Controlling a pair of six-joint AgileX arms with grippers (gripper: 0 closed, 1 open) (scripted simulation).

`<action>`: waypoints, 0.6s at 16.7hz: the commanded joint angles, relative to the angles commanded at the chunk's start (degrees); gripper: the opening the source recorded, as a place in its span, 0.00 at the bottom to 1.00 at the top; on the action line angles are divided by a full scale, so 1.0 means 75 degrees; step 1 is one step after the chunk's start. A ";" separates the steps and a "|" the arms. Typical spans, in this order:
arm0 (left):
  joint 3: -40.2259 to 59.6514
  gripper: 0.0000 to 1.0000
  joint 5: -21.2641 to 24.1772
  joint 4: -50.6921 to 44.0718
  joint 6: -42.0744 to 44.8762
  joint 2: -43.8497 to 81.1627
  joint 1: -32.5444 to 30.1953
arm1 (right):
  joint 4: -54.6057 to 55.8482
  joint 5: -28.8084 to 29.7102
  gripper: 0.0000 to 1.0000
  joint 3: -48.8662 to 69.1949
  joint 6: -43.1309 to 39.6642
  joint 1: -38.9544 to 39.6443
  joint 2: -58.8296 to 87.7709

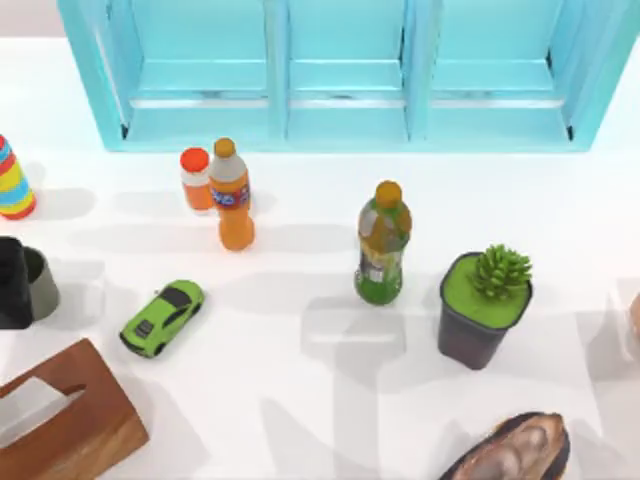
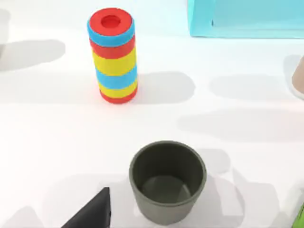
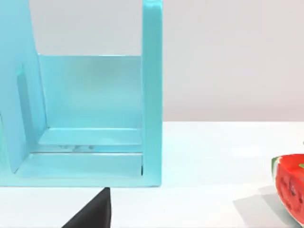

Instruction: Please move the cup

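The cup (image 1: pixel 42 284) is a small grey-green cylinder with a dark inside. It stands upright at the far left edge of the table. My left gripper (image 1: pixel 12 283) is a black shape right beside it, on the side nearer the table's left edge. In the left wrist view the cup (image 2: pixel 167 183) sits close below the camera, and one black part of the gripper (image 2: pixel 92 216) shows beside it, apart from its wall. A black part of my right gripper (image 3: pixel 92 213) shows in the right wrist view, facing the cyan shelf (image 3: pixel 90 118).
A rainbow-striped cylinder (image 1: pixel 12 180) stands behind the cup. A green toy car (image 1: pixel 162 317) and a wooden tissue box (image 1: pixel 60 420) lie near it. Mid-table stand orange bottles (image 1: pixel 232 195), a green bottle (image 1: pixel 383 243) and a plant pot (image 1: pixel 485 308). The cyan shelf (image 1: pixel 350 70) spans the back.
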 joint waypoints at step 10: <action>0.5732 1.00 -0.0135 -0.4844 -0.0087 0.7142 -0.0162 | 0.0000 0.0000 1.00 0.0000 0.0000 0.0000 0.0000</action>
